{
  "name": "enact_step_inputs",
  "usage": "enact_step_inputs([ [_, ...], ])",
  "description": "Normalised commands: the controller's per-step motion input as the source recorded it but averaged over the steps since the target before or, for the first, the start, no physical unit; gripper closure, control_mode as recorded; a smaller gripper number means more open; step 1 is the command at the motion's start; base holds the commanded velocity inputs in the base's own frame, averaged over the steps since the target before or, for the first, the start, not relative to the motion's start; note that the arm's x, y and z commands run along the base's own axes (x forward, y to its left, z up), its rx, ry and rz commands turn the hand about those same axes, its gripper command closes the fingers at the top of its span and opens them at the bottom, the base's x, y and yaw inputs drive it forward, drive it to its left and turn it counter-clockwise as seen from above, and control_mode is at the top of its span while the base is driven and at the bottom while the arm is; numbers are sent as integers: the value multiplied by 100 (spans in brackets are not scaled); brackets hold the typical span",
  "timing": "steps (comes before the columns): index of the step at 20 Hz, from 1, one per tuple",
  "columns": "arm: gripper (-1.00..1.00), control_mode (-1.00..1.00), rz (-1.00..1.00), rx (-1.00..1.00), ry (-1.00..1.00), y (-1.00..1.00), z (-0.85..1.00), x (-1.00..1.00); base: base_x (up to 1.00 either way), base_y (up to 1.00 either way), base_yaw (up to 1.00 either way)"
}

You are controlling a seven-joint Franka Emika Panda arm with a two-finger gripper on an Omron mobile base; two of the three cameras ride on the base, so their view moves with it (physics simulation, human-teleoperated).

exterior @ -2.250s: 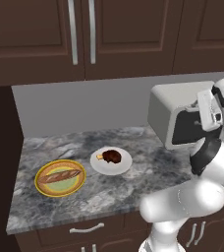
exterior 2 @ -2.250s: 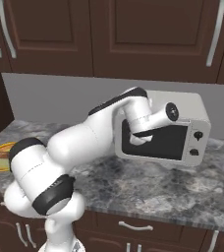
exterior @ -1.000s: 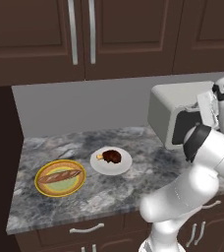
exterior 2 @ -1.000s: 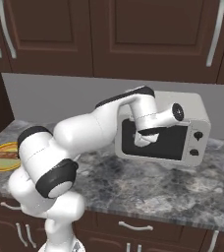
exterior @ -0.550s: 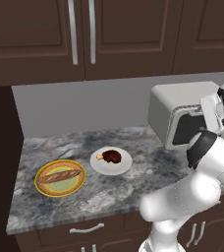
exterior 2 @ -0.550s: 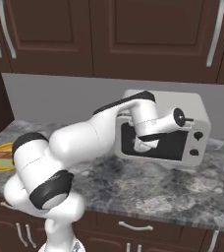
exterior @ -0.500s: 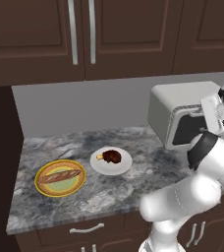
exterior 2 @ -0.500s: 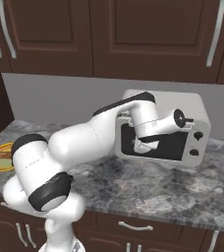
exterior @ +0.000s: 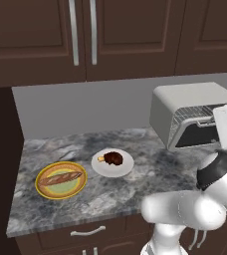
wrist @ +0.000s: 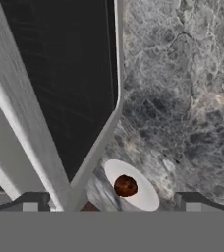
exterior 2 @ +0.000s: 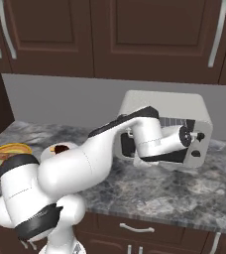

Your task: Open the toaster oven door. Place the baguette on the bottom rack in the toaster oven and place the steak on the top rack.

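The arm reaches forward and up from the base, its forearm level across the front of the toaster oven at the right of the worktop. The gripper has its fingers spread wide, beside the edge of the toaster oven door, which hangs partly open with wire racks showing above it. The steak lies on a white plate near the middle. The baguette rests on a yellow plate at the left.
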Motion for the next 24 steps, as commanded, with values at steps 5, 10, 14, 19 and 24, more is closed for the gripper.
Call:
enact_step_inputs([
  [5, -100, -100, -2, 2, 0, -7, 11, -61, 0, 0, 0],
  [10, -100, -100, 5, 0, 0, -8, 29, -37, 0, 0, 0],
  [14, -100, -100, 44, -3, -8, -3, 39, 3, 0, 0, 0],
  [19, -100, -100, 72, -16, -32, -11, 30, 0, 0, 0, 0],
  [24, -100, -100, 61, -31, -45, -9, 29, 1, 0, 0, 0],
])
